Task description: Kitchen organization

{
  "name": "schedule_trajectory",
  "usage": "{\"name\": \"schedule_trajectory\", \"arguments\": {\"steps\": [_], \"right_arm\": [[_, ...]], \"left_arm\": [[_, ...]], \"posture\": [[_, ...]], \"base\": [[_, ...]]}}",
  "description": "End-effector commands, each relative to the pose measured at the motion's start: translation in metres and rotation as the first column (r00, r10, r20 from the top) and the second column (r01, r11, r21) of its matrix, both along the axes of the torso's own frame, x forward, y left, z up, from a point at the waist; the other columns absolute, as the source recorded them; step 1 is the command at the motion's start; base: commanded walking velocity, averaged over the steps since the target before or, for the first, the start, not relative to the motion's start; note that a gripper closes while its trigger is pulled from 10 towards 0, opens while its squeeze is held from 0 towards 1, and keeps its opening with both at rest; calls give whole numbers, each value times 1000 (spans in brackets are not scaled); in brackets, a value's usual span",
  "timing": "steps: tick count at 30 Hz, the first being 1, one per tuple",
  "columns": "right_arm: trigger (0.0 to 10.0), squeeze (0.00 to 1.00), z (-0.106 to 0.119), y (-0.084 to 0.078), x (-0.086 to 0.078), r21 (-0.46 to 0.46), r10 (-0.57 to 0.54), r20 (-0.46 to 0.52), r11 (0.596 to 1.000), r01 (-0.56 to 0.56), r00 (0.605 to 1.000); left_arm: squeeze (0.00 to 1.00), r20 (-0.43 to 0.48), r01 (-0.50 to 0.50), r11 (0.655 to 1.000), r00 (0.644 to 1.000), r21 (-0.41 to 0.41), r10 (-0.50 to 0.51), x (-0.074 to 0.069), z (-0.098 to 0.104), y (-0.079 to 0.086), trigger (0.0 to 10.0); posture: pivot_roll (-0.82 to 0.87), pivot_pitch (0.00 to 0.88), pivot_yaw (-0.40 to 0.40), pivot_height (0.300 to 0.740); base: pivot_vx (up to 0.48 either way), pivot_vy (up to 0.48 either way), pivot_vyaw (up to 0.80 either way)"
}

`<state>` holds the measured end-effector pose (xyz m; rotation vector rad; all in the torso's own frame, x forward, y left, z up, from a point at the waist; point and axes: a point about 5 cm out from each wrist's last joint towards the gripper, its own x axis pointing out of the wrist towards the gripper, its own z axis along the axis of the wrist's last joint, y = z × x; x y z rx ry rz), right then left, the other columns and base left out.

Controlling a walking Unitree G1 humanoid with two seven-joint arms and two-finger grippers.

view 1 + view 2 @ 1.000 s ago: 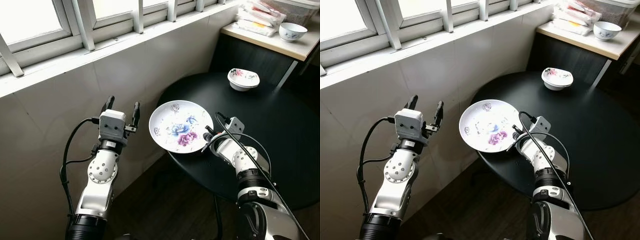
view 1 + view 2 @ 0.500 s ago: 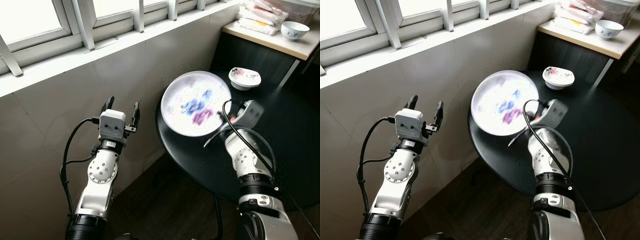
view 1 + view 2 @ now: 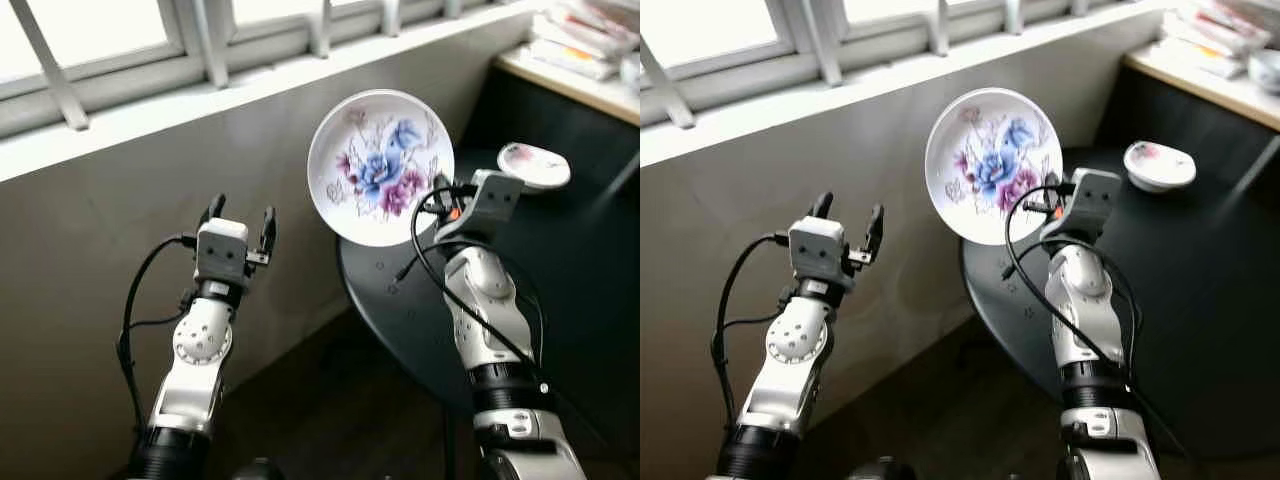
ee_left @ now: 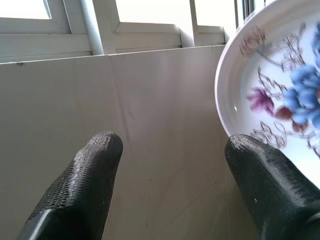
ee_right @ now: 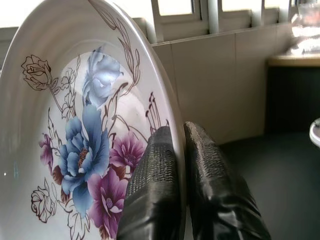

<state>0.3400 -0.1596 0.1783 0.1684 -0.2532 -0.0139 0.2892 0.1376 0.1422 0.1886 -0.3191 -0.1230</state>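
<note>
The right gripper (image 5: 175, 165) is clamped on the rim of a white plate (image 3: 380, 165) painted with blue and purple flowers, one black finger on the painted face and one behind the rim. The plate is held up in the air, stood nearly on edge above the near-left edge of the round black table (image 3: 580, 300), its painted face turned toward the robot and tilted slightly upward, its back toward the pale wall (image 3: 120, 220) under the window sill (image 3: 150, 110). In the right wrist view the plate's lower part is cut off, and its edge runs steeply between the two fingers. The left gripper (image 3: 238, 215) is raised in front of the wall, to the left of the plate and apart from it, fingers spread with nothing between them; in the left wrist view the plate's rim shows past one fingertip (image 4: 250, 150), slightly blurred. A small floral bowl (image 3: 533, 165) sits further back on the table, to the right of the right wrist, partly soft in focus
</note>
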Motion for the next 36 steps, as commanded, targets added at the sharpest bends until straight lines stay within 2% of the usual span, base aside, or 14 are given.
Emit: {"name": "schedule_trajectory", "arguments": {"steps": [1, 14, 36], "right_arm": [[0, 0, 11, 0, -3, -13, -5, 67, 1000, 6, 998], [0, 0, 9, 11, -6, -25, 46, 91, 999, -44, 995], [0, 0, 7, 18, -6, -34, 80, 88, 996, -77, 993]], "left_arm": [[0, -10, -9, 1000, 1000, 12, 9, 1, -1, 2, 10000], [0, -10, -9, 1000, 1000, 16, 9, 0, -2, 2, 10000], [0, -13, -13, 1000, 1000, 4, 13, 1, -2, 2, 10000]], "posture": [[32, 0, -41, 740], [33, 0, -39, 740], [35, 0, -43, 740]], "base": [[0, 0, 800], [0, 0, 800], [0, 0, 800]]}}
